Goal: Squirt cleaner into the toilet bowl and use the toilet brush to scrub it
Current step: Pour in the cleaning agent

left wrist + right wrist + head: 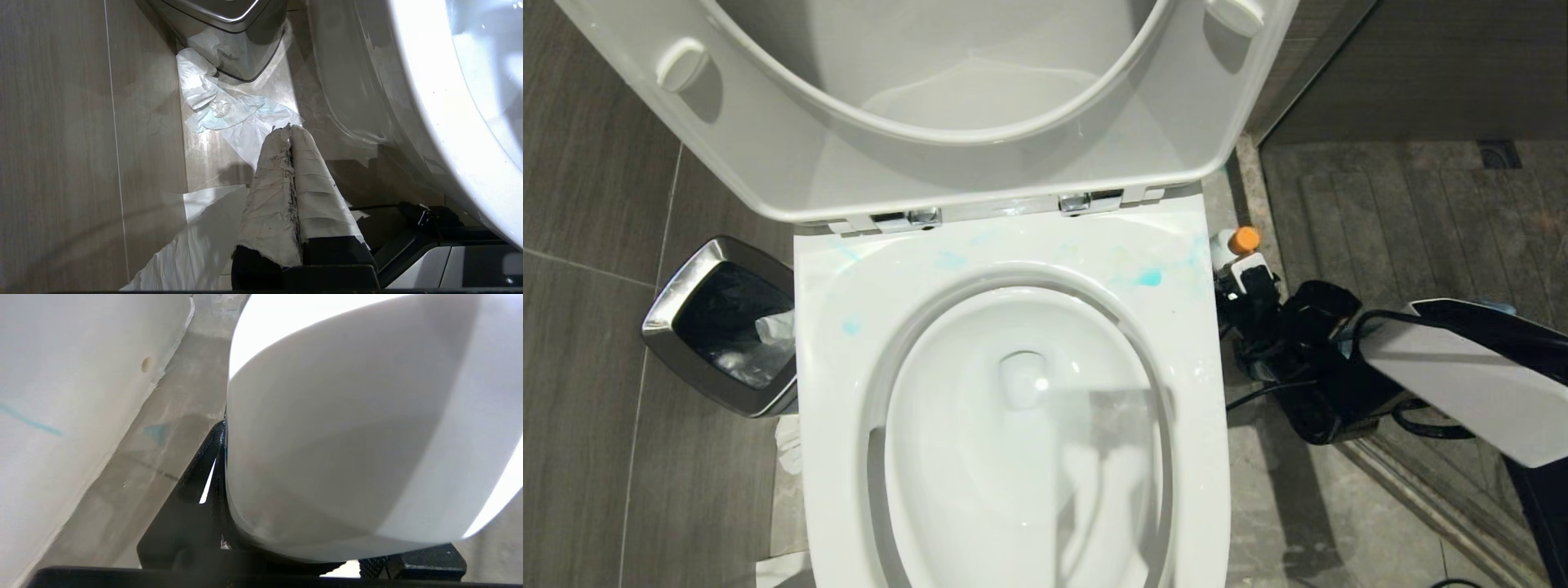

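The right gripper point(1241, 282) is clamped around the cleaner point(1230, 245), a small smooth white plastic bottle with a round orange cap, held low beside the glossy oval toilet bowl point(1013, 425). The left gripper point(291, 134), with cloth-wrapped fingers pressed together, hangs above the tiled floor point(61, 143).

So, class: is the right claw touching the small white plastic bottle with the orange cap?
Touching: right wrist view shows the white bottle pressed between the right claw fingers.

floor point(596, 343): grey tile | bin point(678, 327) | crumpled tissue point(220, 110) beside bin
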{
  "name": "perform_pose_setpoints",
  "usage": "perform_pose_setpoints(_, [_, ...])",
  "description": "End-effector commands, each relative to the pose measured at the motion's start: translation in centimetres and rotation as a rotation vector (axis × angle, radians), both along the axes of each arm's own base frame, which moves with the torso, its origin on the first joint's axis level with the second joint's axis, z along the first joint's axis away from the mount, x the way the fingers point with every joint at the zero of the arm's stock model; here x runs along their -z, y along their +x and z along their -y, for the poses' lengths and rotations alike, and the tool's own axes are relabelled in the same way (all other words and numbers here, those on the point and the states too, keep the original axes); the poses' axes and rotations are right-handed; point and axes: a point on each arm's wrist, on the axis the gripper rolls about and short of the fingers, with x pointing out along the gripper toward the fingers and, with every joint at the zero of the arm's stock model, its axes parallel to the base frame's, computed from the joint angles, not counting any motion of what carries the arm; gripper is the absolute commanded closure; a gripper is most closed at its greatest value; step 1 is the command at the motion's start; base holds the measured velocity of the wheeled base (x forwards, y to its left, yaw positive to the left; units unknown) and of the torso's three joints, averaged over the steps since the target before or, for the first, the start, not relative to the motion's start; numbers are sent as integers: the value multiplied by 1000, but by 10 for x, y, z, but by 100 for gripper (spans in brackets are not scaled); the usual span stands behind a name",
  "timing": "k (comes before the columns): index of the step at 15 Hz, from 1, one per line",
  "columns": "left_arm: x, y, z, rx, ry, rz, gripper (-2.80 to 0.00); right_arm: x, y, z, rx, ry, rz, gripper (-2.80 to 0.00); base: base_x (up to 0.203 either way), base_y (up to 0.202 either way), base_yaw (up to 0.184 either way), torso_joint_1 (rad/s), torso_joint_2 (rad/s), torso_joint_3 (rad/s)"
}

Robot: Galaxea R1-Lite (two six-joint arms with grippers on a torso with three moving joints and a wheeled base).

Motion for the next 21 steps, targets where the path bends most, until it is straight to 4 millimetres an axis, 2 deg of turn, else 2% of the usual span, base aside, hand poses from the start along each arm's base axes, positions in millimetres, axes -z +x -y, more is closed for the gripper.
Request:
perform_pose_setpoints(1, [0, 0, 0, 1, 0, -2, 0, -36, -23, 4, -2, 4, 37, 0, 0, 0, 0, 0, 0, 0])
perform_pose_setpoints(7, [0, 0, 0, 1, 0, -2, 0, -128, -92, 16, -29, 72, 102, 0, 0, 0, 0, 0, 0, 0])
perform_pose_setpoints(10, [0, 0, 0, 1, 0, -2, 0, -159, -121, 21, -36, 91, 160, 0, 0, 0, 0, 0, 0, 0])
perform_pose_setpoints(16, [0, 0, 0, 1, 0, -2, 0, -204, -196, 34, -36, 88, 118, 0, 0, 0, 0, 0, 0, 0])
perform_pose_setpoints(21, [0, 0, 0, 1, 0, -2, 0, -221, -248, 44, -24, 74, 3, 0, 0, 0, 0, 0, 0, 0])
